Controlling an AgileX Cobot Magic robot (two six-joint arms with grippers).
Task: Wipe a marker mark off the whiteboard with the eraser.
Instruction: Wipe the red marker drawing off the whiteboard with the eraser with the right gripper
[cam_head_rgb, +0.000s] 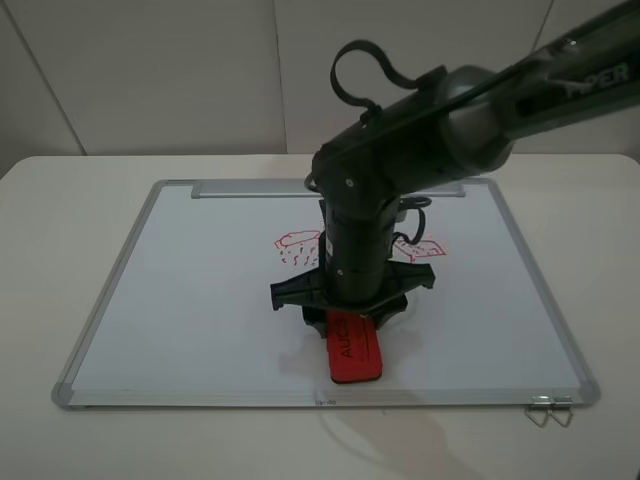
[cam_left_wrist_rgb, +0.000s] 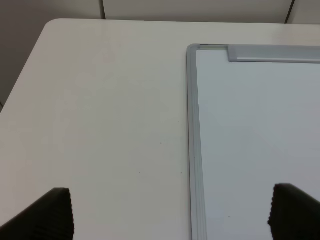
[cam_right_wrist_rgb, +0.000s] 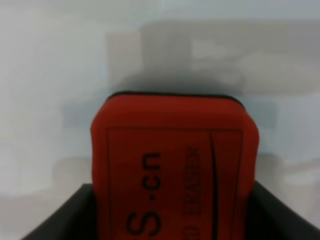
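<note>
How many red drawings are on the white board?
2. A cloud with rain sits just left of the arm, and another drawing peeks out on its right. The arm may hide more.

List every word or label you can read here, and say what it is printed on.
"S.cn" on the eraser, start cut off.
"ERASER" beside it, small and blurred.
"AUC" on its top in the high view, rest hidden.
"PER" on the arm, start cut off.
</note>
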